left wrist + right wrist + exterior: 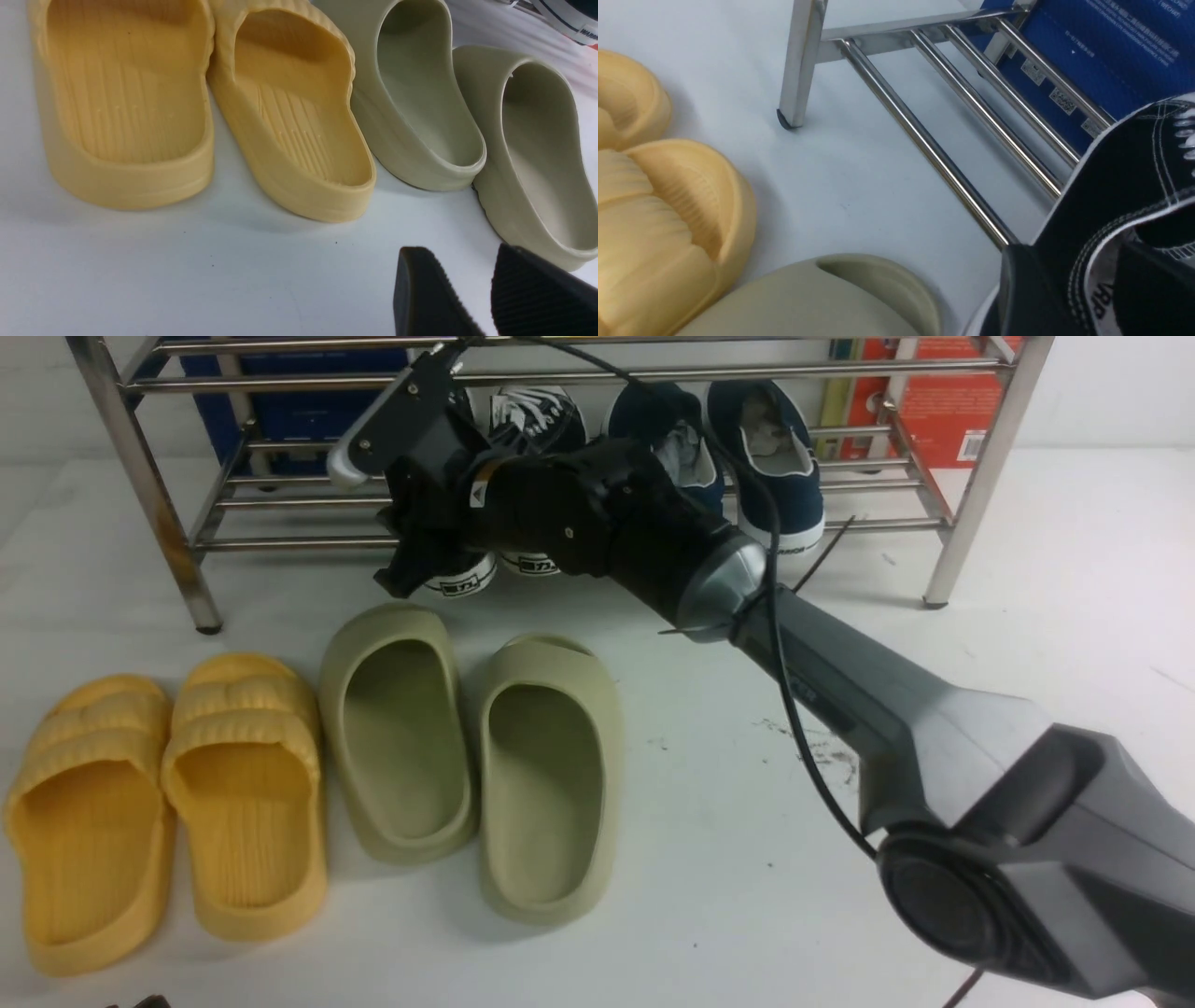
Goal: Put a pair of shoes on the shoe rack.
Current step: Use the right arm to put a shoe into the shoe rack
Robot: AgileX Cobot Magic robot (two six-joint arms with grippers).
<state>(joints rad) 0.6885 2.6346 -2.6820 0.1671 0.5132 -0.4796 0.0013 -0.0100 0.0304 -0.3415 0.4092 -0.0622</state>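
Two black sneakers (pixel 532 420) stand side by side on the lower shelf of the shoe rack (pixel 289 543), toes pointing far and white-soled heels jutting past its near bar. The right gripper (pixel 415 565) reaches across from the right to the left-hand sneaker (pixel 1111 186). In the right wrist view its fingers (pixel 1017 289) are part open around that shoe's heel wall, one outside and one inside the opening. Navy slip-ons (pixel 766 457) sit on the same shelf, just to the right of the black pair. On the white table (pixel 709 859) near the rack lie olive slippers (pixel 476 756), with yellow slippers (pixel 168 803) to their left. The left gripper (pixel 476 298) hangs low over the table near the slippers' heels, its jaws slightly apart and holding nothing. A blue box (pixel 299 411) stands behind the rack.
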